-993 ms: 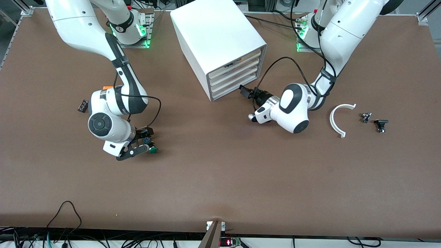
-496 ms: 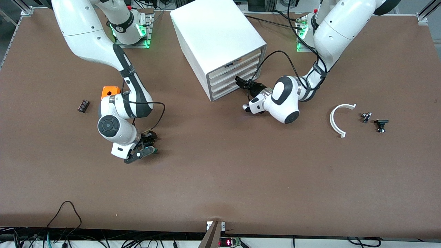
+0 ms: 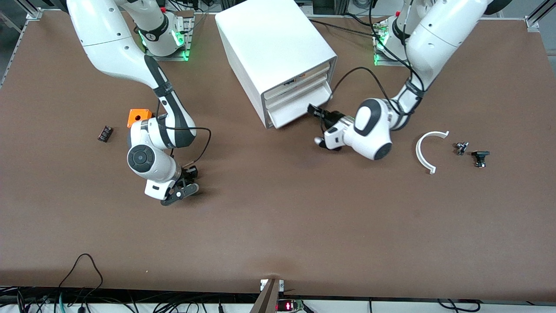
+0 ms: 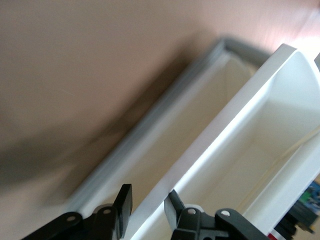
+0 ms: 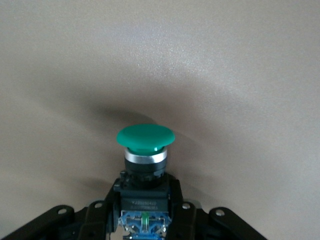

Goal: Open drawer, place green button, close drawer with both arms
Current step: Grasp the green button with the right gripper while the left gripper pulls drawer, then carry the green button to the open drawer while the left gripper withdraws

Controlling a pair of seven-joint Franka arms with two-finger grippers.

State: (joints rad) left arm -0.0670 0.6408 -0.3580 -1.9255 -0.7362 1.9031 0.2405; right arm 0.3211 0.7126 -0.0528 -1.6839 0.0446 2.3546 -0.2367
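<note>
A lower drawer (image 3: 295, 112) of the white cabinet (image 3: 273, 43) stands partly pulled out. It also shows in the left wrist view (image 4: 260, 150), white and empty. My left gripper (image 3: 313, 109) is at the drawer's front. In the left wrist view the left gripper (image 4: 147, 207) is closing on the drawer's front wall, one finger on each side of it. My right gripper (image 3: 186, 182) is low over the table toward the right arm's end. In the right wrist view it (image 5: 145, 210) is shut on the dark body of the button (image 5: 145, 137), green cap pointing away. The front view hides the button.
An orange cube (image 3: 140, 116) and a small black part (image 3: 104, 133) lie by the right arm. A white arc piece (image 3: 428, 150) and two small dark parts (image 3: 461, 148) (image 3: 480, 157) lie toward the left arm's end. The topmost drawer (image 3: 299, 78) is shut.
My left gripper reached the drawer front and pulled the drawer out toward the front camera. My right gripper closed over the button, whose green cap no longer shows in the front view.
</note>
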